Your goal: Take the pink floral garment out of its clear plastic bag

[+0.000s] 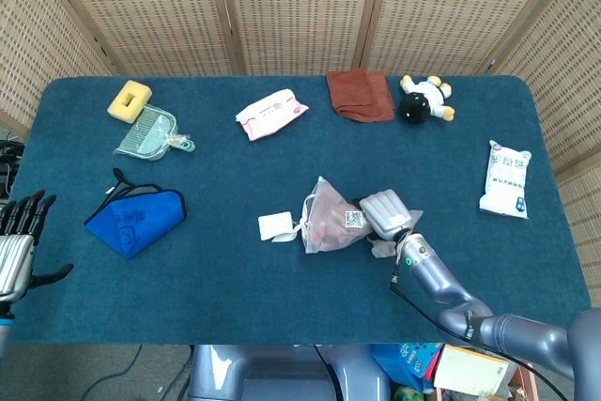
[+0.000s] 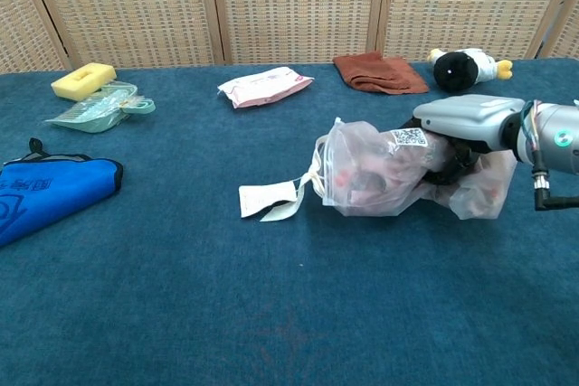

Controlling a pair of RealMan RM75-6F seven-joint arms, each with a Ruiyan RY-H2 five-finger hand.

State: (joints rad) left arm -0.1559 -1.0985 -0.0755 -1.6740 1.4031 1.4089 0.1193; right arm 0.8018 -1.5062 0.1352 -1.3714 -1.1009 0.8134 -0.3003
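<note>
Right hand fingers clamped on the clear plastic bag with pink floral garment, centre-right of frame, bag bunched. Left hand at lower-left edge: fingers spread, holding nothing.

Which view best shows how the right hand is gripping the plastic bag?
The chest view: from the side, the right hand bunches the bag, with its fingers curled into the plastic. The head view shows only the hand's back over the bag.

Desk: rounded corners, covered in dark blue felt-like cloth. Screen: folding woven-cane panels in light wooden frames, standing behind and beside the desk. Lighting: even, without strong shadows.
</note>
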